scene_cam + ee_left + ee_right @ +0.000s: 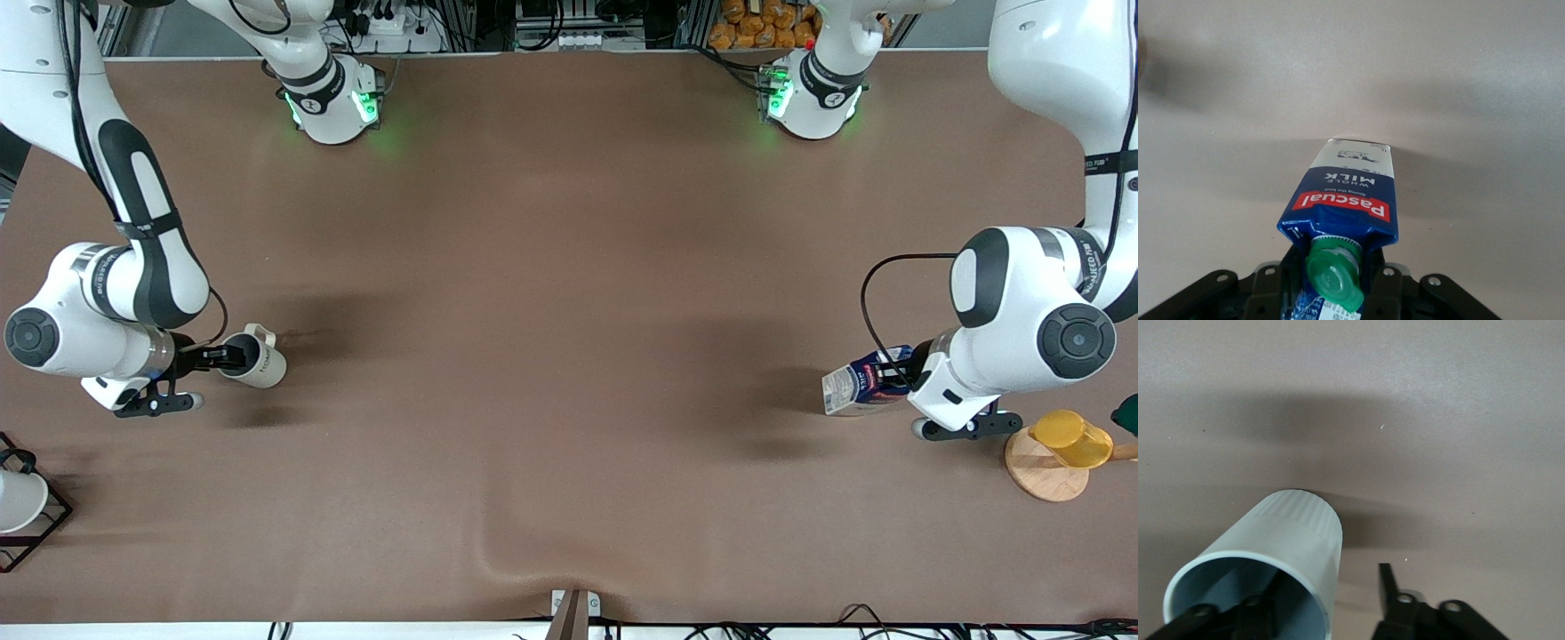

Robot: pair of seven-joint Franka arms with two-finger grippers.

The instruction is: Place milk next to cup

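Note:
The milk point(858, 387) is a blue carton with a green cap point(1333, 277) and a red label. It lies tilted, pale bottom pointing away from my left gripper point(900, 373), which is shut on its gable top and holds it above the table at the left arm's end. In the left wrist view the left gripper point(1335, 290) has a finger on each side of the carton point(1345, 193). The cup point(255, 357), beige with its handle up, is tipped with its mouth toward my right gripper point(224, 357). In the right wrist view the right gripper point(1331, 587) has one finger inside the cup point(1295, 533) and the other outside, apart from the wall.
A yellow cup point(1071, 438) hangs on a wooden mug stand near the left arm's end, close to the left gripper. A white cup point(18, 500) sits in a black wire rack point(49, 524) at the right arm's end. A brown cloth point(569, 311) covers the table.

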